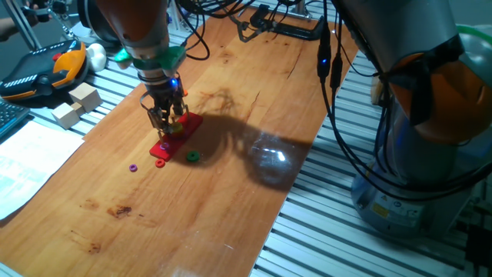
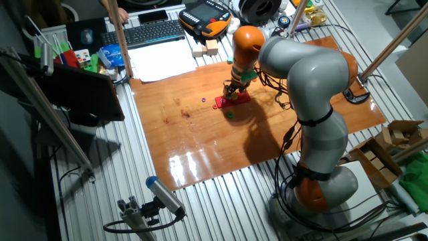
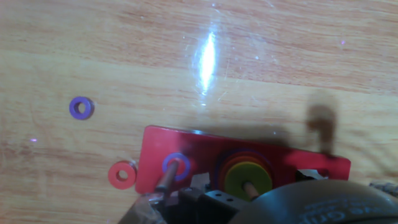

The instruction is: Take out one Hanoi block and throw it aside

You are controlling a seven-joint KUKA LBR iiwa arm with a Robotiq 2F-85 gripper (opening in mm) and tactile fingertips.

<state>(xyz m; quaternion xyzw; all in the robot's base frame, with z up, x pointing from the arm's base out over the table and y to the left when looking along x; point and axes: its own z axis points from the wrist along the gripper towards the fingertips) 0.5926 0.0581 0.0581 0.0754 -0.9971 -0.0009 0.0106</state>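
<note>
Only from the hand view, Hanoi block point(image 3: 249, 178) tops the stack.

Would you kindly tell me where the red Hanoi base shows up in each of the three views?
One fixed view: the red base lies left of centre on the wooden table, under the gripper.
The other fixed view: the base is small, upper centre.
Hand view: it spans the lower middle.
Shared landmark: the small purple ring beside it.
</note>
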